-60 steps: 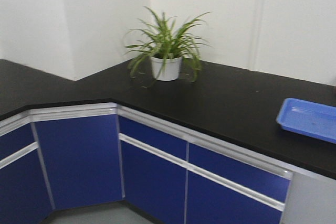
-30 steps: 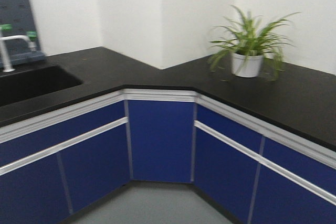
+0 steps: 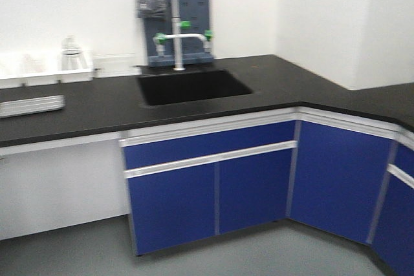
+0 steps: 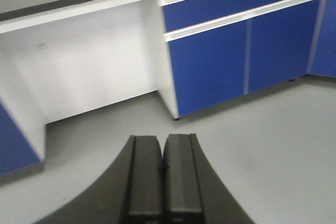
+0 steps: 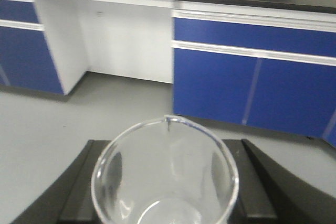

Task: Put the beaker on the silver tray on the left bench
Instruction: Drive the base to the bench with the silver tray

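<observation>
Carrying step, by my judgement: the right fingers (image 5: pixel 260 187) are gripping the beaker (image 5: pixel 165 182), well apart from the silver tray (image 3: pixel 32 105).
The left fingers (image 4: pixel 144 177) are pressing together on nothing. The tray is lying on the counter (image 3: pixel 103 105), left of the sink (image 3: pixel 194 86). The next move is probably calling for the base to close in on the tray before the beaker is lowered upright.

Item: beaker (image 5: pixel 165 174), small, clear colourless glass, round rim with pour lip, upright, empty, gripped between the right pincer (image 5: pixel 167 198) fingers. Item: silver tray (image 3: pixel 29 105), shallow grey metal, flat on the matt black counter (image 3: pixel 272 88), left end.
</observation>
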Controlling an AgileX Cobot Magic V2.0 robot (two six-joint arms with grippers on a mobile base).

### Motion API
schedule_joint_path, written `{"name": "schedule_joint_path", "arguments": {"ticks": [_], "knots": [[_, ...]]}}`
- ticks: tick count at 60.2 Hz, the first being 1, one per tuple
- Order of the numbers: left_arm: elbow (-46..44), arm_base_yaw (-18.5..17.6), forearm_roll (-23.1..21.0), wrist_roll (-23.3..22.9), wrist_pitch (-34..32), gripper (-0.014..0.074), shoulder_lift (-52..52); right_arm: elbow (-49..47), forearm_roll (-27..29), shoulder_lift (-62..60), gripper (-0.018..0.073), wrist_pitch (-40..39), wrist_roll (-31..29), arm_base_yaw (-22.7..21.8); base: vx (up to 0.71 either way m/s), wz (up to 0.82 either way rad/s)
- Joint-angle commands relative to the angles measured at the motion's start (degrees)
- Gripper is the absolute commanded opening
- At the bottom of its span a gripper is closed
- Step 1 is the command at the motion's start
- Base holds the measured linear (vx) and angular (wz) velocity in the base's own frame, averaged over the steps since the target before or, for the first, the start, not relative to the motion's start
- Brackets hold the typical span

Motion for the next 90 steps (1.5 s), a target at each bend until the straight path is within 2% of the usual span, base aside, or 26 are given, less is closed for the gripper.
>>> {"name": "schedule_joint_path", "arguments": {"ticks": [1,38,90], "knots": [[1.1,-0.3,-0.2,-0.1,-4.3,0.0001,-0.4,-1.7,-1.0,0.1,-0.0011,-4.5,-0.2,-0.1,-0.07,0.73],[1.1,-0.3,-0.2,-0.1,-4.3,0.0001,-0.4,-1.7,-1.0,0.1,-0.0011,-4.5,-0.2,-0.1,0.09,0.55],[1.1,-0.3,-0.2,-0.1,-4.3,0.0001,-0.4,-1.7,-1.0,0.1,-0.0011,-4.5,-0.2,-0.1,0.33,0.37]]}}
